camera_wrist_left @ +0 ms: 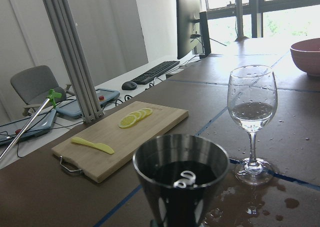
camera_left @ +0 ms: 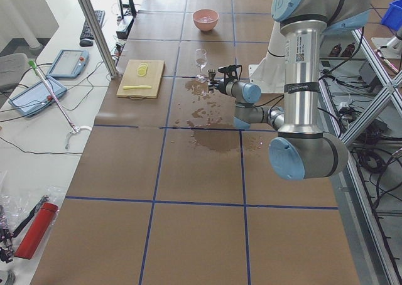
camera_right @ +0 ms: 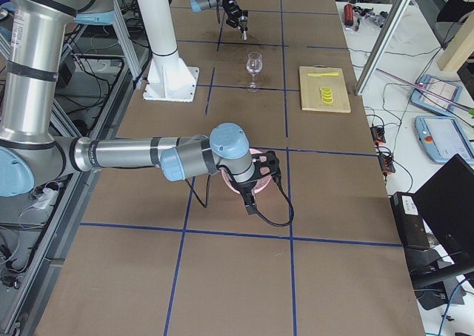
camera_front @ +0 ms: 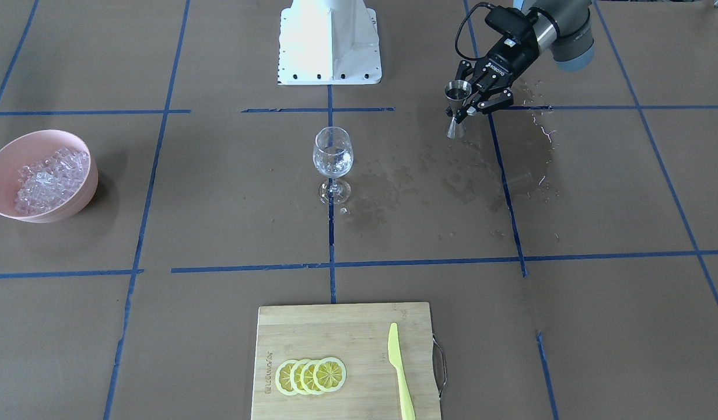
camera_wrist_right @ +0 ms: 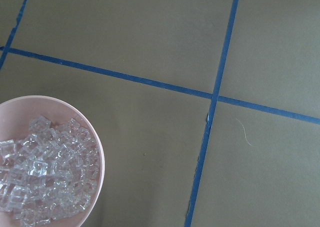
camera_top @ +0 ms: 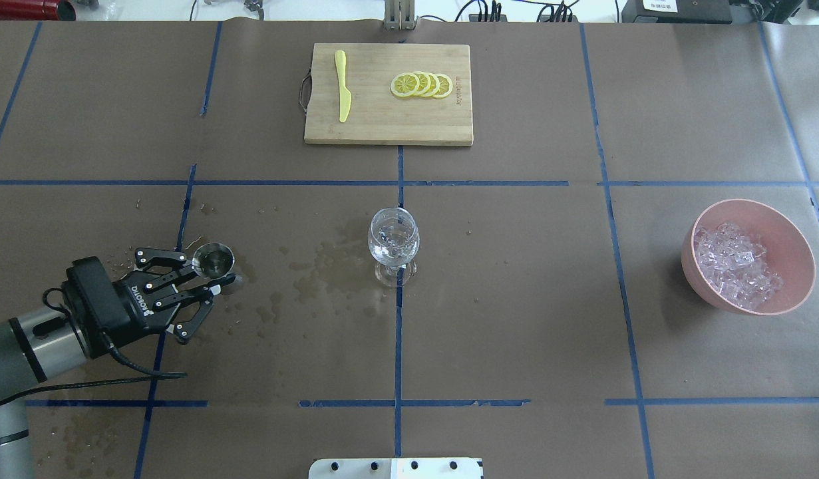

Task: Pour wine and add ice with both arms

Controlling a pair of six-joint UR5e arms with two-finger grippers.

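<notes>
My left gripper [camera_front: 462, 108] [camera_top: 213, 276] is shut on the waist of an upright steel jigger [camera_front: 456, 108] [camera_top: 213, 259]. The wine [camera_wrist_left: 182, 174] shows dark inside its cup. The jigger's foot does not touch the table. The stemmed wine glass [camera_front: 332, 160] [camera_top: 394, 241] [camera_wrist_left: 251, 112] stands at the table's centre, apart from the jigger, with a little clear liquid in it. The ice [camera_front: 51, 178] [camera_top: 735, 265] [camera_wrist_right: 42, 174] is heaped in a pink bowl [camera_top: 792, 256]. My right gripper [camera_right: 255, 179] hangs by that bowl; it is open.
Wet spill patches [camera_top: 319, 266] darken the brown table top between jigger and glass. A wooden cutting board [camera_top: 356, 126] with lemon slices [camera_top: 422, 84] and a yellow knife [camera_top: 342, 86] lies at the far side. The white pedestal [camera_front: 329, 44] stands at the robot's base.
</notes>
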